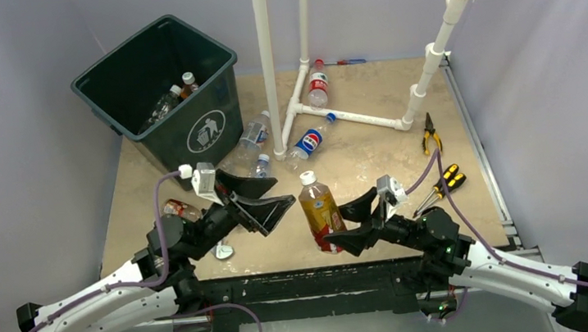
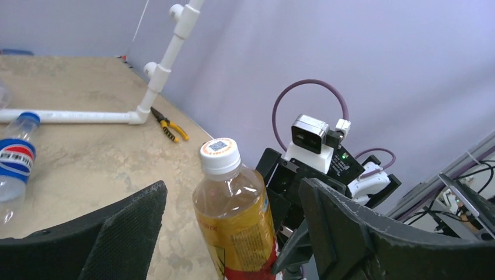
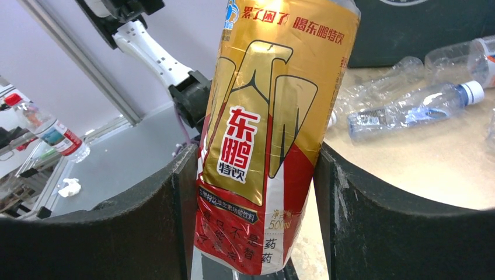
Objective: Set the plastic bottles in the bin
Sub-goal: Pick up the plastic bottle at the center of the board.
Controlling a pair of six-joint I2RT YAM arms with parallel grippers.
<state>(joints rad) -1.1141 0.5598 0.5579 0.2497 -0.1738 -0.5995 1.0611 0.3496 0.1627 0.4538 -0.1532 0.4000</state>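
Right gripper: the right gripper (image 1: 346,225) is clenched on the lower body of a tall amber plastic bottle with a gold-and-red label and a white cap (image 1: 319,209); in the right wrist view both dark pads press the label from either side
Amber bottle: upright near the front edge of the tan table (image 1: 373,166), between the two arms and well apart from the bin; its base is off the table
Left gripper: the left gripper (image 1: 275,197) is released, jaws spread wide and turned toward the amber bottle; in the left wrist view its fingers stand either side of the bottle with gaps, not touching
Why held so: the low grip leaves the shoulder and neck free, which reads as a hand-over, since the bin sits on the left arm's side
Bin: the large dark green square plastic bin (image 1: 210,101) stands at the far left, top open, with at least two bottles (image 1: 165,105) inside
Bottles left out: a blue-labelled clear bottle (image 1: 309,142) and a red-capped one (image 1: 317,85) lie by the white pipe frame (image 1: 266,53); clear bottles (image 1: 251,137) lie against the bin's front
Progress: probably early to middle
Next move: the left jaws should close above the right grip before the right lets go, or the bottle may tip
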